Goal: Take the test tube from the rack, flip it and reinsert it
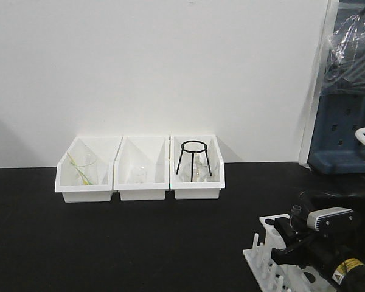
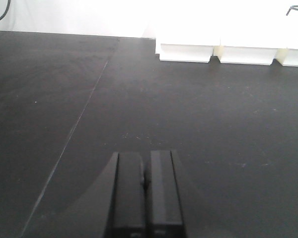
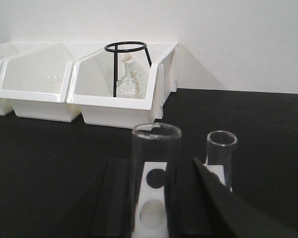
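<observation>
The white rack (image 1: 263,258) stands at the bottom right of the front view, with a row of upright pegs along its left side. In the right wrist view its top plate (image 3: 151,218) with round holes lies under my fingers. A clear glass test tube (image 3: 156,144) stands upright, mouth up, between the two fingers of my right gripper (image 3: 154,164), which is shut on it over the rack (image 1: 278,240). A second clear tube (image 3: 221,153) stands in the rack just to the right. My left gripper (image 2: 145,159) is shut and empty, low over the black table.
Three white open-fronted bins (image 1: 85,188) stand in a row at the wall. The right bin holds a black ring tripod (image 1: 193,159) over a glass flask. A blue device (image 1: 344,134) and a white frame stand at the far right.
</observation>
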Motion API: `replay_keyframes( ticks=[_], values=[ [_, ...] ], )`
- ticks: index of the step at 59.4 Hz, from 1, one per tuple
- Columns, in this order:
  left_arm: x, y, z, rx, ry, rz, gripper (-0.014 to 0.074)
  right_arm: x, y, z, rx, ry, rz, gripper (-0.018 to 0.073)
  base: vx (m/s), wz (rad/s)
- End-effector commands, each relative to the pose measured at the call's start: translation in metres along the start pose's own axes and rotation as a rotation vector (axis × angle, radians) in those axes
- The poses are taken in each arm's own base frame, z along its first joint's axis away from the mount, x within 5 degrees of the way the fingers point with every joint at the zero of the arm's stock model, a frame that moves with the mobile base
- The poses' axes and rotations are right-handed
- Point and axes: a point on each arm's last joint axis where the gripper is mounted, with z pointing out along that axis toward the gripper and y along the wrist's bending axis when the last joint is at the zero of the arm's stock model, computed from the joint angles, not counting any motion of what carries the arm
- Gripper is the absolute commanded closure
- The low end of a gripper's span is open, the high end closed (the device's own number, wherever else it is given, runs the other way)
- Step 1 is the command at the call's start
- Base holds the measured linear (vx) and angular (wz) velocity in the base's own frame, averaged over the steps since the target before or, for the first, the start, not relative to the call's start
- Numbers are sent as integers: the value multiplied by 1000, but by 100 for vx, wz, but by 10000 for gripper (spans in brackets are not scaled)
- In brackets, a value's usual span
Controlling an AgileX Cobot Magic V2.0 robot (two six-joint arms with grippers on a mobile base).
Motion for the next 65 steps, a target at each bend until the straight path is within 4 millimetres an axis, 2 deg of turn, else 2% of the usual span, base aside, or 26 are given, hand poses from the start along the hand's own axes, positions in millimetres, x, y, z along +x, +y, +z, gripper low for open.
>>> replay_keyframes(
  ticks=[1, 9, 17, 25, 37, 45, 48, 50, 56, 59, 62, 65],
  values=[
    [-8, -2, -1, 23, -96, -3, 603, -34, 2, -2, -21, -153, -27, 574, 0, 0],
    [-8, -2, -1, 23, -96, -3, 603, -47, 2, -6, -15, -171, -42, 572, 0, 0],
    [-8, -2, -1, 23, -96, -3, 603, -72, 5, -18, 2, -193, -70, 572, 0, 0],
    [-8, -2, -1, 23, -96, -3, 603, -112, 9, -36, 30, -239, -113, 571, 0, 0],
    [-8, -2, -1, 23, -96, -3, 603, -192, 15, -73, 115, -307, -182, 571, 0, 0],
    [-8, -2, -1, 23, -96, -3, 603, -219, 19, -92, 157, -300, -273, 571, 0, 0],
    [-8, -2, -1, 23, -96, -3, 603, -223, 23, -97, 158, -280, -421, 571, 0, 0],
    [-8, -2, -1, 23, -96, -3, 603, -225, 26, -99, 151, -265, -604, 571, 0, 0],
    [-8, -2, -1, 23, -96, -3, 603, -219, 34, -100, 115, -172, -1302, 568, 0, 0],
    [-8, -2, -1, 23, -96, -3, 603, -212, 34, -100, 87, -95, -1566, 568, 0, 0],
    [-8, -2, -1, 23, -96, -3, 603, -209, 32, -100, 79, -43, -1660, 568, 0, 0],
    [-8, -2, -1, 23, -96, -3, 603, -206, 30, -100, 76, -1, -1681, 568, 0, 0]
  ],
)
